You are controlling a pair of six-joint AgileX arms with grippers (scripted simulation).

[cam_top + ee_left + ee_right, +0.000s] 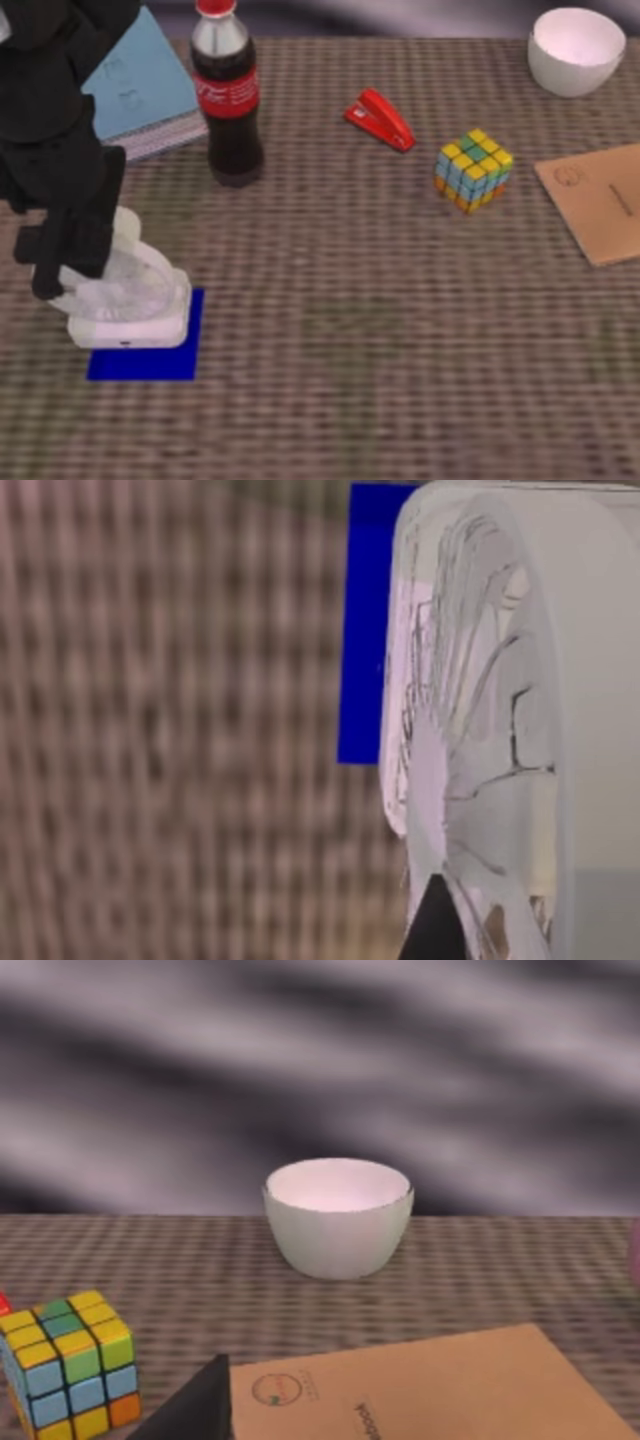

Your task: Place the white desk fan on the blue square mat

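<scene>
At table's left, left gripper [70, 262] clamped around white desk fan [130, 300], base overhanging blue square mat [150, 355] at its far left corner; risks ending half off if released so off-centre; right arm parked.

Rendered simulation tabletop, woven-textured table [400, 350], blurred grey backdrop, perhaps office-like, stapler [381, 119], book [140, 85]

1. The fan [130, 300] is held over the mat [150, 360], table's left.
2. Bottle [228, 95] and book [140, 85] sit behind.
3. Stapler [380, 120], cube [473, 170], bowl [576, 50] and folder [600, 200] lie rightward.
</scene>
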